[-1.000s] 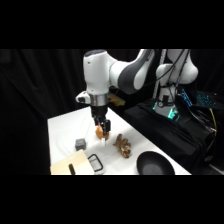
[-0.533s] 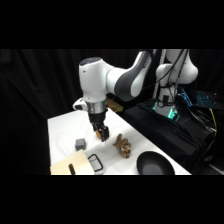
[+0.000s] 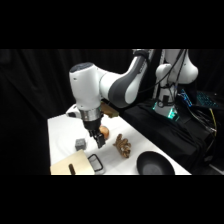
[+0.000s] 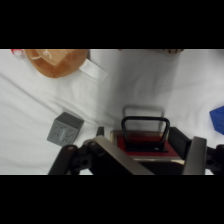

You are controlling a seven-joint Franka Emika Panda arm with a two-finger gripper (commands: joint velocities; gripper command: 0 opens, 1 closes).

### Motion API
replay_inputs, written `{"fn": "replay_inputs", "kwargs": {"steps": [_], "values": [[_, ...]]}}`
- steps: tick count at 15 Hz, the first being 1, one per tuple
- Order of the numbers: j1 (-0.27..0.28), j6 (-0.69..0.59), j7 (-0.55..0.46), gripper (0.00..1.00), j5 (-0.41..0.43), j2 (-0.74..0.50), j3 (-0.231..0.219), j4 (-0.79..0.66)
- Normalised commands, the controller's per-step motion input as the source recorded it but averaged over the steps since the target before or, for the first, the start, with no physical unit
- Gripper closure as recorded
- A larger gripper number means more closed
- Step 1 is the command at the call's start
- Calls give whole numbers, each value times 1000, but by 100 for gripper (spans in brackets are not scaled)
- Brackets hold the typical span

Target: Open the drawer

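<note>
We see the white arm reaching over the table [image 3: 60, 135] from the upper right, its gripper [image 3: 99, 141] hanging low above the near left part of the cloth.

The drawer [image 4: 145, 145] sits at the table's near edge, in the pale wooden cabinet [image 3: 70, 166]. In the side view only its black loop handle [image 3: 96, 163] shows clearly, lying just in front of and below the gripper. In the wrist view the handle [image 4: 145, 130] stands as a black rectangle over a reddish front, in the middle of the lower half of the picture.

The gripper's [image 4: 150, 160] two fingers [image 4: 196, 156] rise from the bottom edge on either side of the drawer front, spread wider than the handle. We see nothing held between them. They do not touch the drawer yet.

A small grey cube [image 3: 80, 144] rests on the table just left of the gripper, apart from the cabinet. A brown lumpy object [image 3: 122, 145] lies to the right of the gripper, and a black bowl [image 3: 155, 163] sits further right, near the table's front edge. An orange-brown object [image 3: 103, 132] lies just behind the gripper.
</note>
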Motion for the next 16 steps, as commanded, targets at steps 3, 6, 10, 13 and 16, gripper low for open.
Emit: {"fn": "replay_inputs", "kwargs": {"steps": [3,6,10,13,16], "values": [[43,-182,-91,0,79,176,28,305],[31,-170,-91,0,83,166,27,282],[17,-142,-99,0,78,153,18,263],[-1,-138,-130,0,98,133,32,244],[-5,-148,-139,0,102,141,30,254]]}}
